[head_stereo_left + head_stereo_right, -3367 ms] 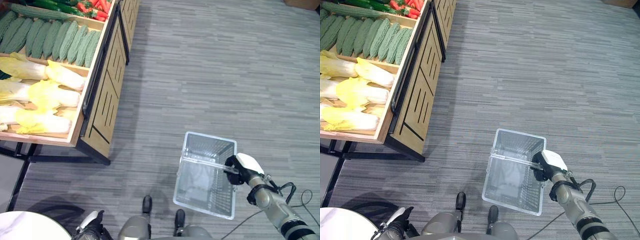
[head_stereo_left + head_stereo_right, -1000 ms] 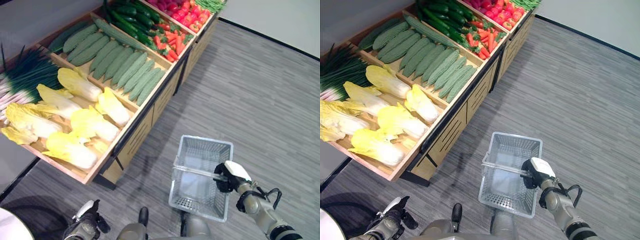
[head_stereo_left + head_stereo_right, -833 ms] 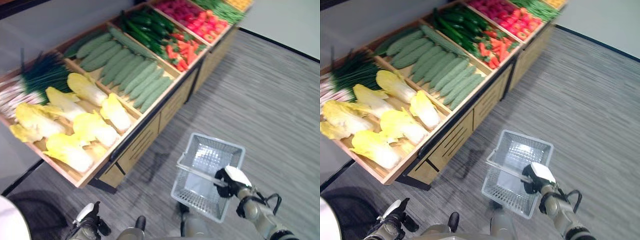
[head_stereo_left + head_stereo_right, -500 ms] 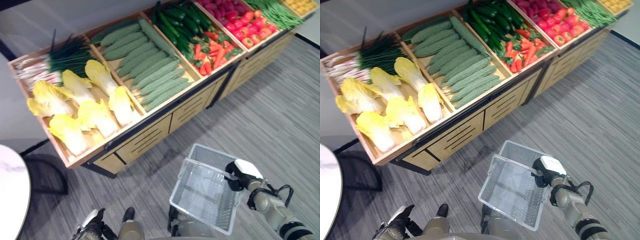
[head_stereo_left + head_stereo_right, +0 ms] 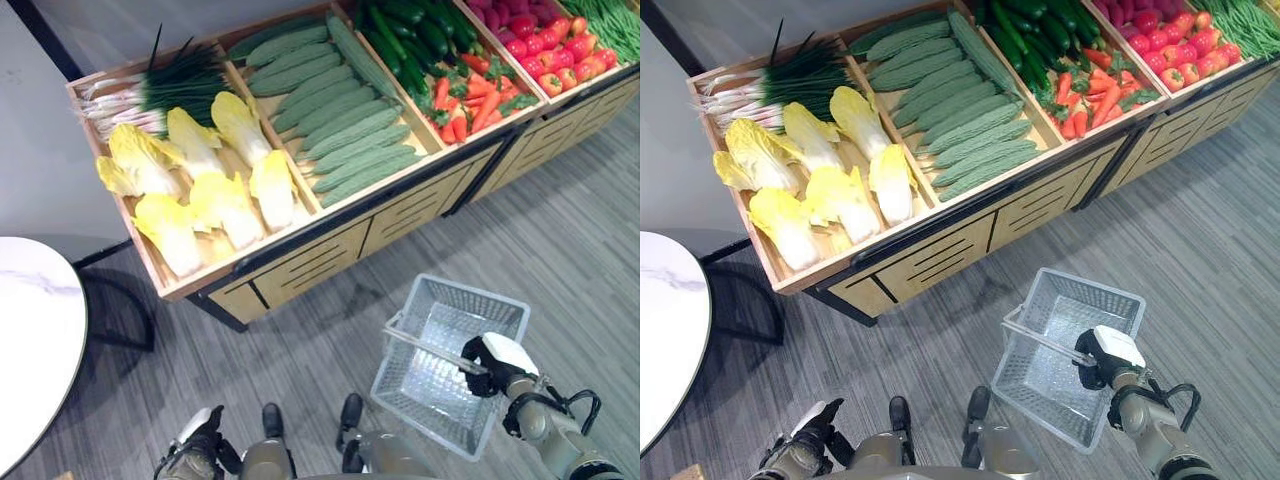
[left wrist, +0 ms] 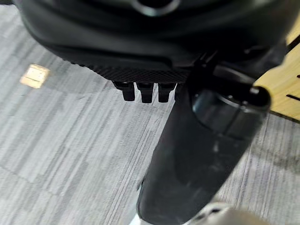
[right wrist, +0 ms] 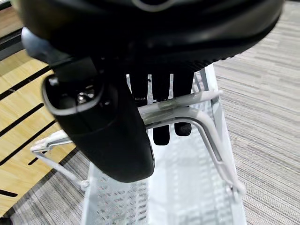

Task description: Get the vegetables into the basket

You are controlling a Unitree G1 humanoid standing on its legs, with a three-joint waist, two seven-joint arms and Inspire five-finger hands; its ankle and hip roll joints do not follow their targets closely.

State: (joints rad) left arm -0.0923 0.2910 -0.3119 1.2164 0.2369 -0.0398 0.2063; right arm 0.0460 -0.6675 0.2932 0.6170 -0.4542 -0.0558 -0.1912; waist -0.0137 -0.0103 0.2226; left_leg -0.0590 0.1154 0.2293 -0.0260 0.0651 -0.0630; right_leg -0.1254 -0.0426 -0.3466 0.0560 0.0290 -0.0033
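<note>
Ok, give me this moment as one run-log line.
right hand: shut on handle of white plastic basket | basket: empty, above grey floor | left hand: low, idle | pale yellow cabbages: in wooden produce stand

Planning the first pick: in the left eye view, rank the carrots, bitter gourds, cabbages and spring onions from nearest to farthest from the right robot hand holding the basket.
From the right robot hand:
1. Carrots, right bin.
2. Bitter gourds, middle bin.
3. Cabbages, left bin.
4. Spring onions, far left corner.
</note>
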